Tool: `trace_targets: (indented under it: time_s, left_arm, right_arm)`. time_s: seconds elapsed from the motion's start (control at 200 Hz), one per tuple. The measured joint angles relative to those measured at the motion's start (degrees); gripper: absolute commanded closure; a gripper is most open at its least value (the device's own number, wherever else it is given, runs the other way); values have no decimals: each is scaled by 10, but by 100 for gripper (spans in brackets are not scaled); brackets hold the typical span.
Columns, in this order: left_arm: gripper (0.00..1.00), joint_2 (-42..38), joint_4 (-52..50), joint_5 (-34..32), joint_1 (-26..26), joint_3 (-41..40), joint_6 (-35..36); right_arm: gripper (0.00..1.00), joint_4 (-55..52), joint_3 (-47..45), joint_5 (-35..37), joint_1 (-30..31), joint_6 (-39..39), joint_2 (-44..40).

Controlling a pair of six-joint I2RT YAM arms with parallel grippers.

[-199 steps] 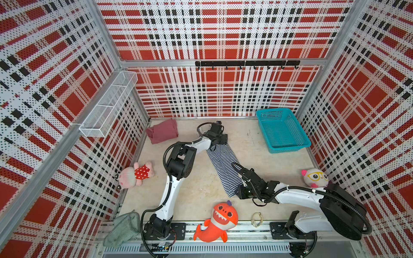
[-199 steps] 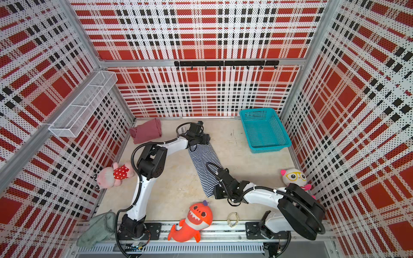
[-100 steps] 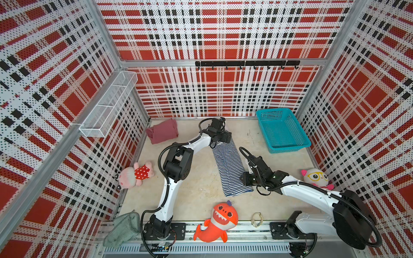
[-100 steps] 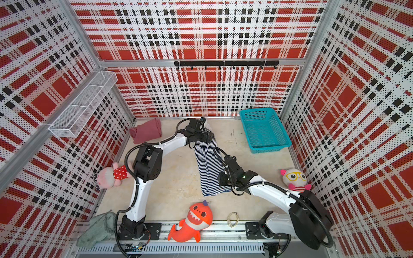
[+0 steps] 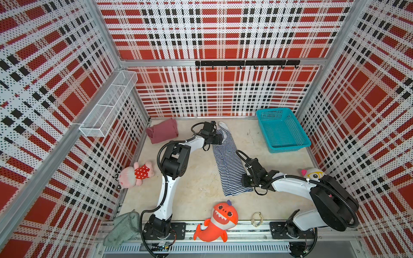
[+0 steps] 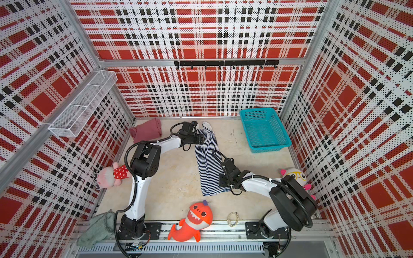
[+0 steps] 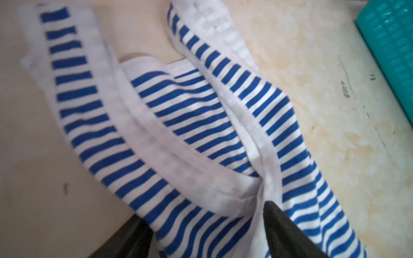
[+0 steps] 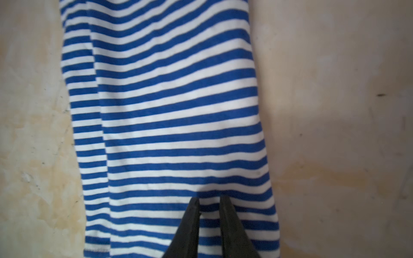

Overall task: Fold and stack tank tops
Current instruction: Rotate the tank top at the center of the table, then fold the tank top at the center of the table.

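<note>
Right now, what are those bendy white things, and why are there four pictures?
They are two robot arms mounted at a table's edge. Two pictures look down from above; two come from cameras on the arms' wrists. On the table lie a striped top, a folded maroon top, a basket and soft toys. The left end effector is open, at the strap end of the striped top. The right end effector is over it near the hem, slightly open.
</note>
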Motion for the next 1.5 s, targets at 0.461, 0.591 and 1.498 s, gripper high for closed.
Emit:
trace_targets:
  time_s: [0.461,0.591,1.498]
  left_arm:
    - [6,85,-71,23,37,168,-7]
    - [6,-34,-77,0,36,25,-1]
    - [44,-570,125,103,-66,-753,-216]
  right_arm:
    - [51,52,9,-12,52,83,-26]
    - [51,8,8,-17,38,83,-84]
    - [59,65,-94,-140,40,183,-77]
